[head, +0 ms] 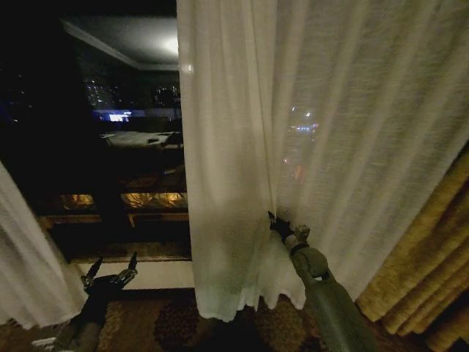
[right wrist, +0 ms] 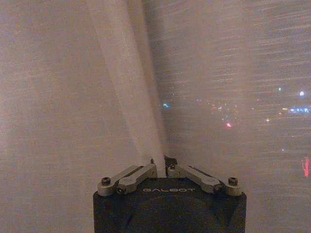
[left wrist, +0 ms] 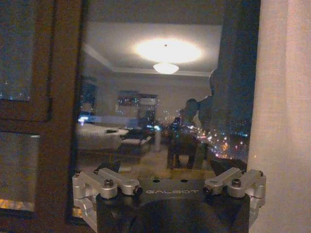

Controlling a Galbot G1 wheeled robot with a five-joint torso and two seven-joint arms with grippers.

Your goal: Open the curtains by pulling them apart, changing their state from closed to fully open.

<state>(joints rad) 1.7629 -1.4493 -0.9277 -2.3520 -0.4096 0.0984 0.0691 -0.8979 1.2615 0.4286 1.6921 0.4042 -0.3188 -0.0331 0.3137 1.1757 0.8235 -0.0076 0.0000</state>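
Observation:
The right sheer curtain (head: 330,110) hangs from the middle of the head view to its right side. Its inner edge runs down near the centre. My right gripper (head: 277,222) is shut on a vertical fold low on this panel. The right wrist view shows the fingers (right wrist: 146,171) pinched together on that pleat of the curtain (right wrist: 141,111). The left sheer curtain (head: 29,271) is bunched at the lower left. My left gripper (head: 113,265) is open in front of the window sill, touching no fabric. In the left wrist view the left gripper (left wrist: 165,170) faces the dark glass, with the right curtain (left wrist: 286,121) alongside.
A dark window (head: 117,147) reflecting the room fills the gap between the panels. Thick golden drapes (head: 432,257) hang at the far right. A patterned carpet (head: 176,323) lies below the curtain hems. A wooden window frame (left wrist: 63,121) stands close to the left gripper.

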